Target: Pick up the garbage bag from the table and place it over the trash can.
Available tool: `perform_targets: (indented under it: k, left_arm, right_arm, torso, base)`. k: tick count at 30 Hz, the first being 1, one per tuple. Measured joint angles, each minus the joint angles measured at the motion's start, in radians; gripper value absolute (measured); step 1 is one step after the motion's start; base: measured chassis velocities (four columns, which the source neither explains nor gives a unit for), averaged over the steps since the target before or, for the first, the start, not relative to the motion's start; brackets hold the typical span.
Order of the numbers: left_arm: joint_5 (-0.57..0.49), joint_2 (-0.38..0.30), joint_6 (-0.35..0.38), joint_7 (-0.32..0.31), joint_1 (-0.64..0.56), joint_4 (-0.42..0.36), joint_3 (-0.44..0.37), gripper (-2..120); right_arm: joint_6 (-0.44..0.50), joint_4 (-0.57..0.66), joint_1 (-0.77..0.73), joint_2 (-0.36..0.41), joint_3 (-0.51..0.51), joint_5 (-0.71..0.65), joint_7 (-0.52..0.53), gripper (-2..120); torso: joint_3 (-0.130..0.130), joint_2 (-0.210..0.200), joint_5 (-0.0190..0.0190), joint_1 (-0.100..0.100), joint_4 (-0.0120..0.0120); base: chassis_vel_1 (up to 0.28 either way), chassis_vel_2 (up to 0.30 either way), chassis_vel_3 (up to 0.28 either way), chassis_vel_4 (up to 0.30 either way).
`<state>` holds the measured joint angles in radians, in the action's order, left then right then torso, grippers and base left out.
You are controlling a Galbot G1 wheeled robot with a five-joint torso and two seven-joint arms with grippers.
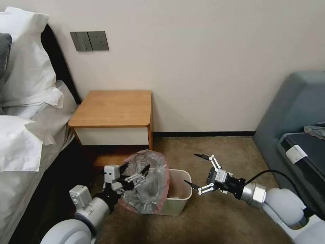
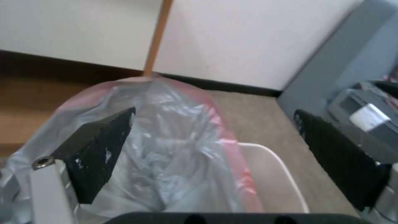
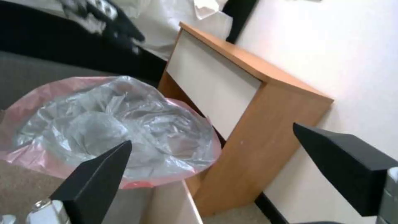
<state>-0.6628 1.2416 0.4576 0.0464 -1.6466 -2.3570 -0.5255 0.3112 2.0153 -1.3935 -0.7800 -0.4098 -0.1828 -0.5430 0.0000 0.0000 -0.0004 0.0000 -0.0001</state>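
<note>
Head view. A small orange-brown wooden table (image 1: 115,108) with a white drawer front is set against the wall, beside a white-sheeted bed (image 1: 27,135). A small cream plastic trash can (image 1: 177,200) with a rolled rim is stood on the brown carpet (image 1: 210,223) in front of the table. A crinkled translucent grey garbage bag (image 1: 149,184) with a pinkish-red edge is draped over the can's left end, its mouth billowed upward; the can's right end is left bare. The left gripper (image 1: 134,171) is placed at the bag's left side, fingers spread, with bag film seen between them. The right gripper (image 1: 194,169) is held just right of the can, fingers wide apart and gripping nothing.

Left wrist view. The bag (image 2: 174,149) is seen spread open behind one dark fingertip (image 2: 104,146); the other fingertip is kept outside, over the carpet. The film is not pinched. The can's bare rim (image 2: 286,183) is shown beyond the red edge.

Right wrist view. The bag's open mouth (image 3: 116,127) is seen before the table (image 3: 257,124), with two black fingertips (image 3: 99,174) held apart.
</note>
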Motion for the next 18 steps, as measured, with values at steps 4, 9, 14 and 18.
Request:
perform_targets:
  k: [4, 9, 14, 18]
  left_arm:
    - [0.045, 0.016, -0.009, -0.033, 0.014, 0.040, 0.005, 100]
    - [0.057, 0.043, 0.063, -0.072, 0.050, 0.074, 0.004, 100]
    - [0.068, 0.072, 0.122, -0.071, 0.074, 0.129, -0.001, 100]
    - [0.092, 0.088, 0.156, -0.049, 0.086, 0.164, -0.008, 100]
  right_arm:
    - [0.006, -0.003, 0.000, -0.005, 0.005, -0.001, 0.001, 100]
    - [0.008, -0.008, 0.006, -0.009, 0.021, -0.002, 0.001, 100]
    - [0.017, -0.016, 0.005, -0.014, 0.030, -0.002, -0.008, 100]
    - [0.028, -0.019, 0.000, -0.019, 0.033, -0.003, -0.015, 100]
  torso:
    - [0.000, 0.000, 0.0002, 0.000, 0.0002]
    - [0.000, 0.000, 0.0003, 0.000, 0.0001]
    - [0.000, 0.000, 0.0004, 0.000, 0.0001]
    - [0.000, 0.000, 0.0003, 0.000, 0.0000]
  base:
    - [0.000, 0.000, 0.000, 0.000]
    - [0.000, 0.000, 0.000, 0.000]
    - [0.000, 0.000, 0.000, 0.000]
    - [0.000, 0.000, 0.000, 0.000]
